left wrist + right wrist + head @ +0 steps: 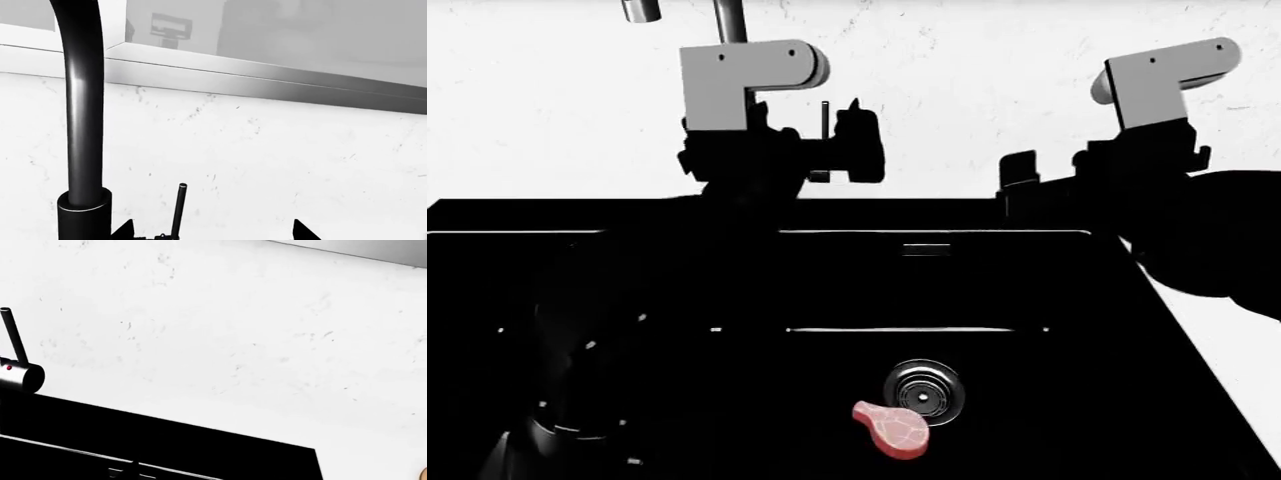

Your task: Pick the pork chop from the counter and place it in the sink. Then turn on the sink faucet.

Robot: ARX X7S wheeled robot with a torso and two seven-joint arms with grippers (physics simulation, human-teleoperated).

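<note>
One pork chop [893,431] in sink [1068,300], unlabelled.

1. My head camera looks forward and steeply down into the black sink [1174,400], with both my arms reaching away from it toward the white wall [988,60] behind.
2. My left wrist camera sits very near the faucet [83,115], facing the wall [267,165] almost level; the faucet's thin lever [179,210] stands just in front of it.
3. My right wrist camera hangs farther off to the side, facing the same wall [233,315] and the sink's back rim [167,440].
4. All three views share the lever [13,337] [825,122] and the wall; the head and right wrist views also share the sink.
</note>
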